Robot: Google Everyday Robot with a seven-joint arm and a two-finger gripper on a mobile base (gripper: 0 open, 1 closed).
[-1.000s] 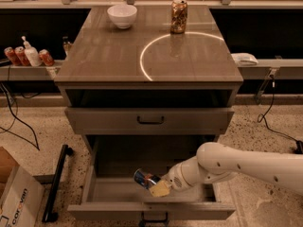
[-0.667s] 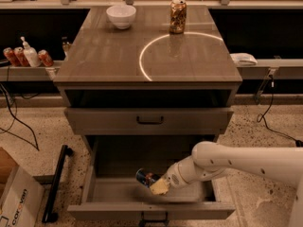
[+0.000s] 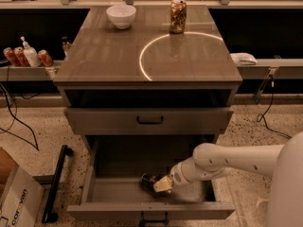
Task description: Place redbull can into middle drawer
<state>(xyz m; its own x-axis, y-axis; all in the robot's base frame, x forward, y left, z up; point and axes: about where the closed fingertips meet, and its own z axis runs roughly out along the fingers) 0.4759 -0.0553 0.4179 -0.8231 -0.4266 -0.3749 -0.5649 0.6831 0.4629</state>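
Note:
The middle drawer (image 3: 151,210) is pulled open at the bottom of the grey cabinet. The redbull can (image 3: 147,179), dark blue with a silver end, lies tilted low inside it near the middle front. My gripper (image 3: 161,185) reaches into the drawer from the right on a white arm and is opening at the can's right end. Its cream fingertips (image 3: 164,184) touch the can. The can's far side is hidden in shadow.
A shallower closed drawer with a black bar handle (image 3: 150,120) sits above. On the cabinet top stand a brown-gold can (image 3: 178,9) and a white bowl (image 3: 121,15). A cardboard box (image 3: 14,197) and a black bar (image 3: 57,183) lie on the floor at the left.
The arm's elbow has shifted slightly left. The gripper and the can have moved a little lower inside the drawer.

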